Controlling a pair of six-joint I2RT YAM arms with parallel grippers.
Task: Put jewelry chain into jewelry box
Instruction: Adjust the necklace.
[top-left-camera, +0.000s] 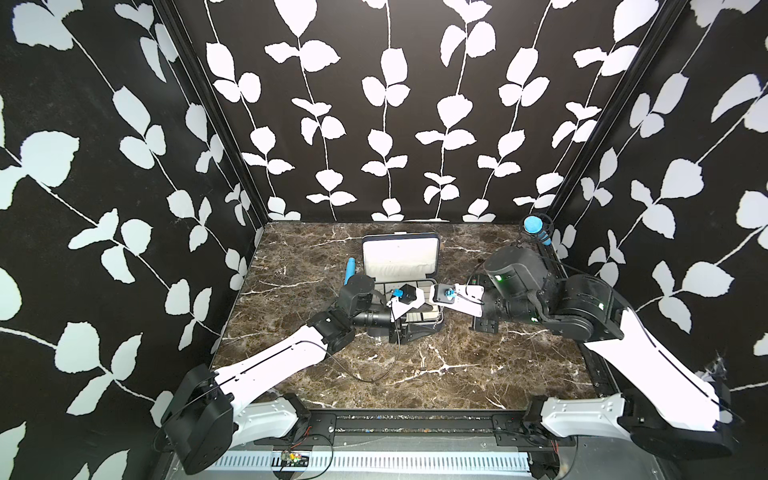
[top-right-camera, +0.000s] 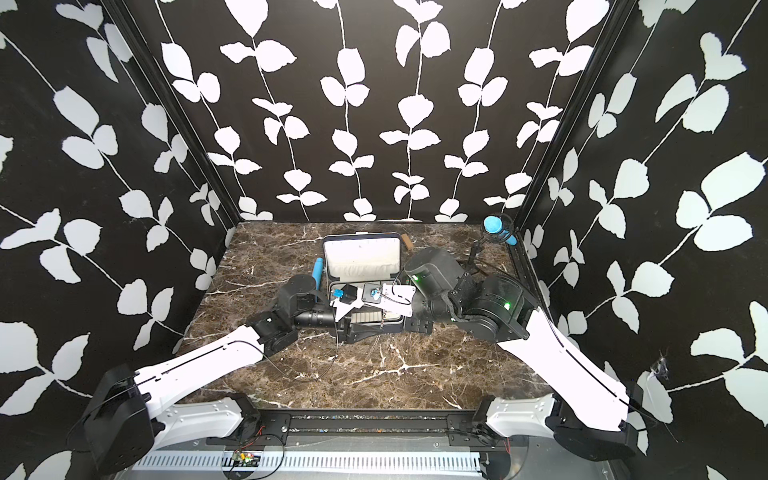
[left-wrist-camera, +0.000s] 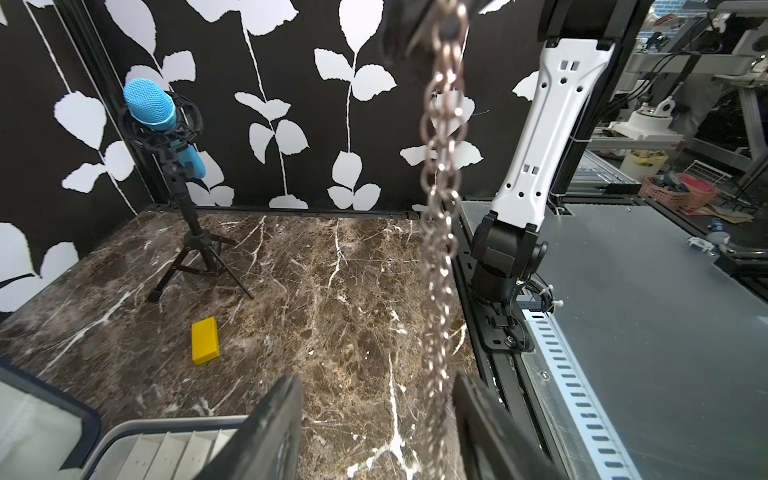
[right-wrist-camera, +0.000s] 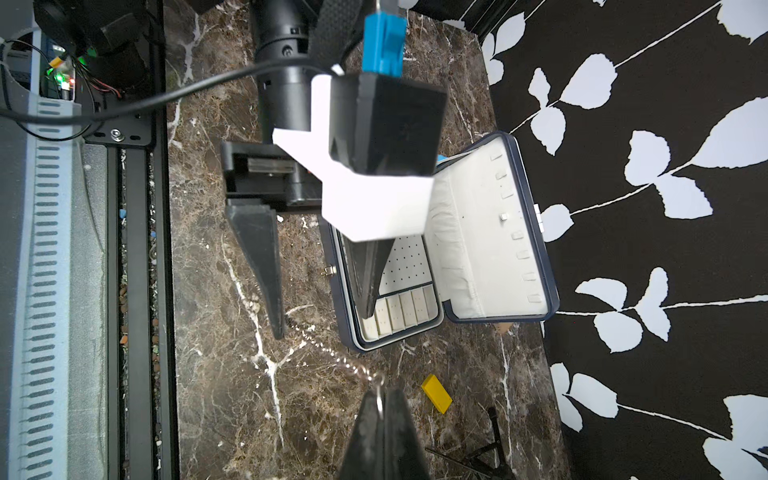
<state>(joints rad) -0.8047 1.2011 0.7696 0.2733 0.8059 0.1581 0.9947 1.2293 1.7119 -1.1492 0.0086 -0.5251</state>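
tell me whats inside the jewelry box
The jewelry box shows white slotted compartments and a perforated panel, empty where visible. The left end effector and its white mount hide the rest. The jewelry chain hangs outside from the right end effector.

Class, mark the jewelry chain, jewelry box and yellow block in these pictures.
jewelry chain (left-wrist-camera: 437, 266), left wrist view, hanging middle links.
jewelry box (right-wrist-camera: 478, 257), right wrist view, white lid lining.
yellow block (left-wrist-camera: 205, 340), left wrist view, top face.
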